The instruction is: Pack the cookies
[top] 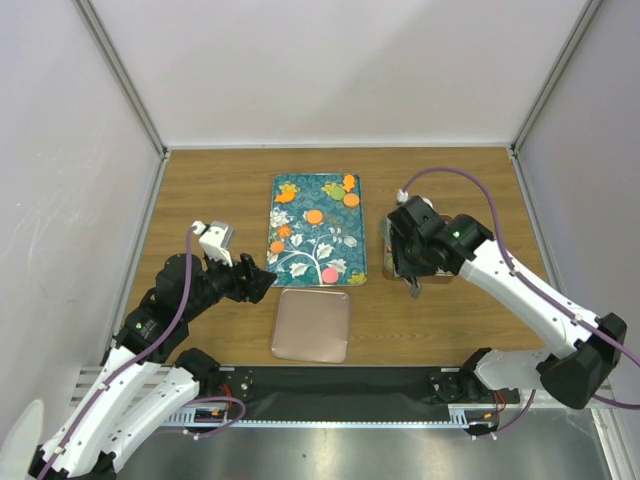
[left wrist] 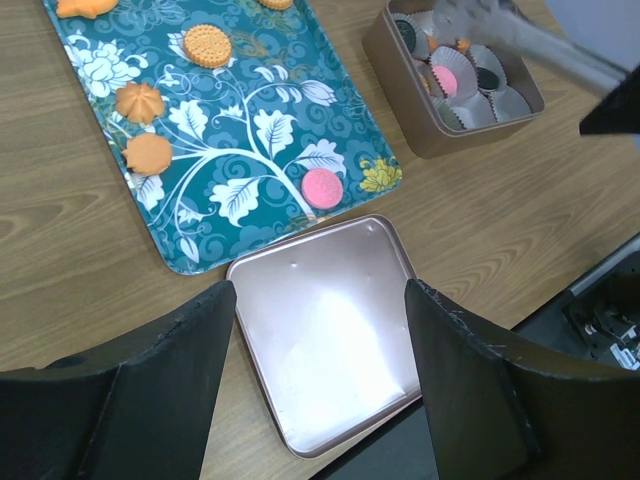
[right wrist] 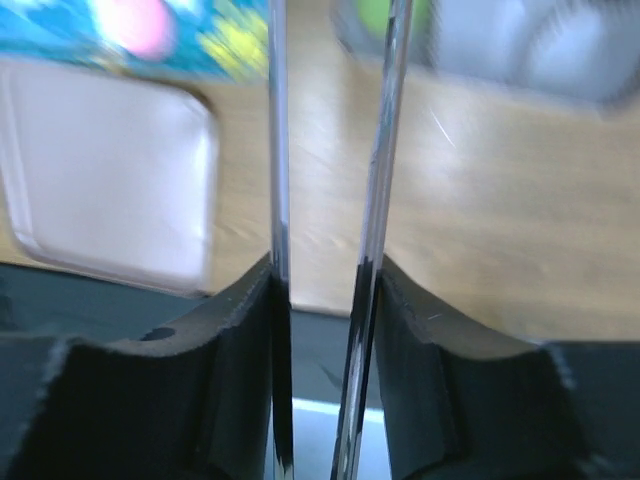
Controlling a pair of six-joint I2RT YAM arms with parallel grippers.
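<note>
Several cookies lie on the teal flowered tray (top: 300, 262): orange ones (top: 314, 216) (left wrist: 207, 45) and a pink one (top: 328, 275) (left wrist: 322, 187) near its front edge. A brown tin (left wrist: 440, 130) of paper cups right of the tray holds a pink cookie (left wrist: 446, 80) and dark ones (left wrist: 487, 78). My right gripper (top: 412, 272) (right wrist: 320, 270) hangs over the tin, shut on metal tongs (right wrist: 278, 150) (left wrist: 530, 40) whose tips are out of view. My left gripper (top: 262, 280) (left wrist: 318, 290) is open and holds nothing, in the air by the tray's front left corner.
The rose-gold lid (top: 312, 325) lies flat on the wooden table in front of the tray, close to the near edge and the black base rail (top: 340, 385). White walls enclose the table on three sides.
</note>
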